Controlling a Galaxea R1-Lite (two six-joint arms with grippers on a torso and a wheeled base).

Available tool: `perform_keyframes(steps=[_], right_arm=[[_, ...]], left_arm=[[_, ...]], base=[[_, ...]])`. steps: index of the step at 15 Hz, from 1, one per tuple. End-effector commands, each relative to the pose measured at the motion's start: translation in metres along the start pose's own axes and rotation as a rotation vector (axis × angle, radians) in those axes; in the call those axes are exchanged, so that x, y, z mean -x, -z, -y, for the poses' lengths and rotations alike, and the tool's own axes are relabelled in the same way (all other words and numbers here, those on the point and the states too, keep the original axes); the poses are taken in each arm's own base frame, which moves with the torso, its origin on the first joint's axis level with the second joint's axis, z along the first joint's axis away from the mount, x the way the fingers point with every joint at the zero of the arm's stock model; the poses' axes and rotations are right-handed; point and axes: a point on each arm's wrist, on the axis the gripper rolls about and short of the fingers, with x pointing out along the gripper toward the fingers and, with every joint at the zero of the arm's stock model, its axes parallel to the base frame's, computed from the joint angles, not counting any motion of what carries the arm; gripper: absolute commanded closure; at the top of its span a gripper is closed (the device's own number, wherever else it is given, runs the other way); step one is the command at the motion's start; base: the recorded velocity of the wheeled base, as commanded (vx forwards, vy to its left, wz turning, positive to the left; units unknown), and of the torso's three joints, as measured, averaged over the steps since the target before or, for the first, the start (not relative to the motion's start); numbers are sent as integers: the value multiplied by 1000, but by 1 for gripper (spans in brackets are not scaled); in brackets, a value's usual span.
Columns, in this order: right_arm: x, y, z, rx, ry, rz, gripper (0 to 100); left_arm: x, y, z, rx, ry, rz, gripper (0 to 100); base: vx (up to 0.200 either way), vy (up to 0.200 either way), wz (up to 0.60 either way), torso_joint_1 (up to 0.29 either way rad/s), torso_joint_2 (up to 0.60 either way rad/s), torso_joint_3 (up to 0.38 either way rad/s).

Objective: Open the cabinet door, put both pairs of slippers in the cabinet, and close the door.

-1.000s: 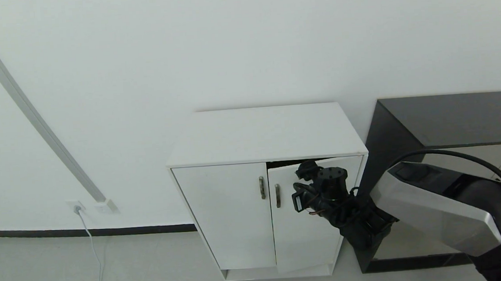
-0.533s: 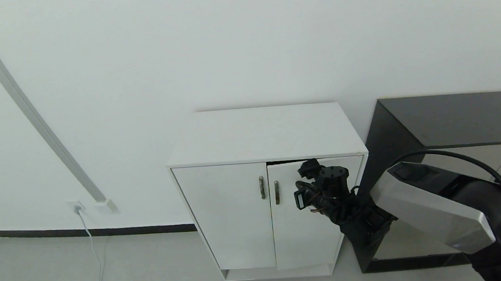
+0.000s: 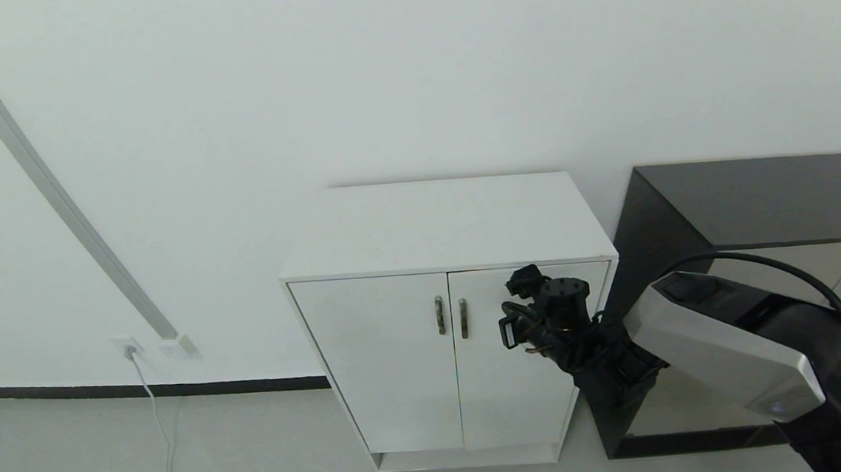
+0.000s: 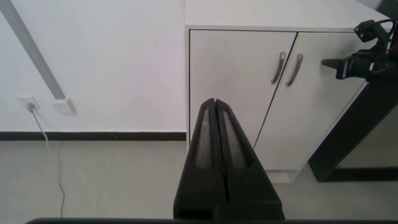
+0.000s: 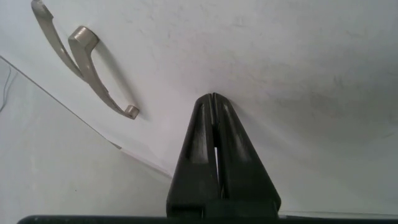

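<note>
- White wall backs the cabinet (image 3: pixel 442 223), which looks shut.
- Right claw (image 5: pixel 213 98), closed and empty, has its tips on the right door (image 3: pixel 513 400): press squarely, then withdraw straight.
- Left claw (image 4: pixel 214 102) is closed, well apart.

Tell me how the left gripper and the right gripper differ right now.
Distance: the right gripper has its tip at the right door; the left gripper hangs well back from it. Aim: the left gripper points toward the left door, the right gripper at the right one. Both are shut and empty.
</note>
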Motion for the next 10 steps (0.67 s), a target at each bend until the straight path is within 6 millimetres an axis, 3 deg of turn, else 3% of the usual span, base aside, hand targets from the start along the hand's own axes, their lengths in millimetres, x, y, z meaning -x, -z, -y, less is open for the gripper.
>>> perform_keyframes(steps=[1,10], right_arm=[[-3,3,2,-1,6,-2,100],[-5,4,9,-4,21,2,100]], left_arm=[[0,0,0,0,0,-1,100],[0,0,0,2,0,-1,100]], base=[[0,0,0,0,0,0],[0,0,0,0,0,0]])
